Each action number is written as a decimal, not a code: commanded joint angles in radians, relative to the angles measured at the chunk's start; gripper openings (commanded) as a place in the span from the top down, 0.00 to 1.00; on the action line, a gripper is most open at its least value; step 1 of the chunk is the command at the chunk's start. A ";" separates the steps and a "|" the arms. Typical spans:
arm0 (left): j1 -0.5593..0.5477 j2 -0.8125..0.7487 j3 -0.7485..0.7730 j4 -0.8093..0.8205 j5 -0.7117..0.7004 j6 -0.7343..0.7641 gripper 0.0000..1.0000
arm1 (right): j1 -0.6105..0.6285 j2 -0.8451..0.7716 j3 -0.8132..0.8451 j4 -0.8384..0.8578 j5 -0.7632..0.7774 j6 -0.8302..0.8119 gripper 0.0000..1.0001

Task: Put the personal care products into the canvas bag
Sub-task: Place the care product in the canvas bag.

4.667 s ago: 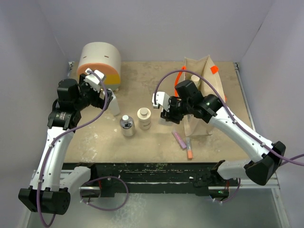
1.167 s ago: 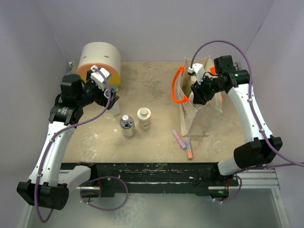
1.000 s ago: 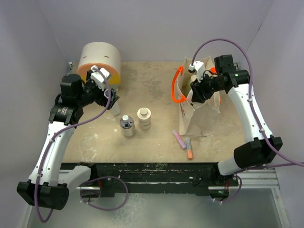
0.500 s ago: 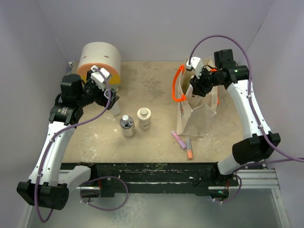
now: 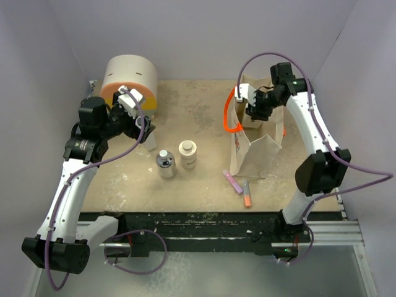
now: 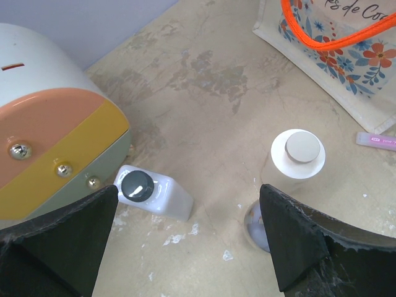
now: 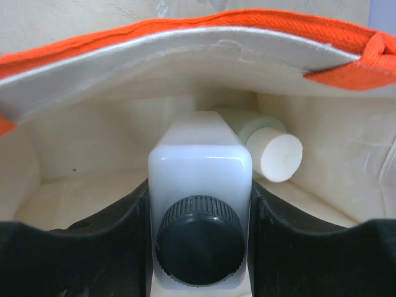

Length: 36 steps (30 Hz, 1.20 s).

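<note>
My right gripper (image 5: 253, 109) is shut on a white bottle with a black cap (image 7: 199, 185) and holds it in the mouth of the canvas bag (image 5: 255, 145), just past the orange handle (image 7: 185, 30). A green bottle with a cream cap (image 7: 271, 151) lies inside the bag. My left gripper (image 5: 133, 116) is open and empty above the second white bottle (image 6: 153, 192), which stands by the drawer box. The squat cream jar (image 5: 188, 153) and the clear-grey bottle (image 5: 164, 164) stand mid-table; my left finger partly hides the clear-grey bottle in the left wrist view (image 6: 255, 226).
The round cream, orange and yellow drawer box (image 5: 129, 83) stands at the back left. A pink tube (image 5: 233, 182) and an orange-tipped tube (image 5: 246, 193) lie in front of the bag. The bag's floral side (image 6: 334, 62) shows in the left wrist view.
My right gripper has carried the white bottle from mid-table into the bag's opening. The bag's handle and top have shifted slightly. The left arm has stayed still for the last second.
</note>
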 commanded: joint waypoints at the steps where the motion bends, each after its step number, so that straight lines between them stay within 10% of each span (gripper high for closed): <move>1: -0.006 -0.016 0.006 0.018 0.022 0.008 0.01 | -0.025 0.049 0.164 0.030 -0.080 -0.171 1.00; 36: -0.006 -0.030 -0.011 0.024 0.044 0.007 0.01 | -0.074 0.318 0.323 -0.003 -0.138 -0.208 0.89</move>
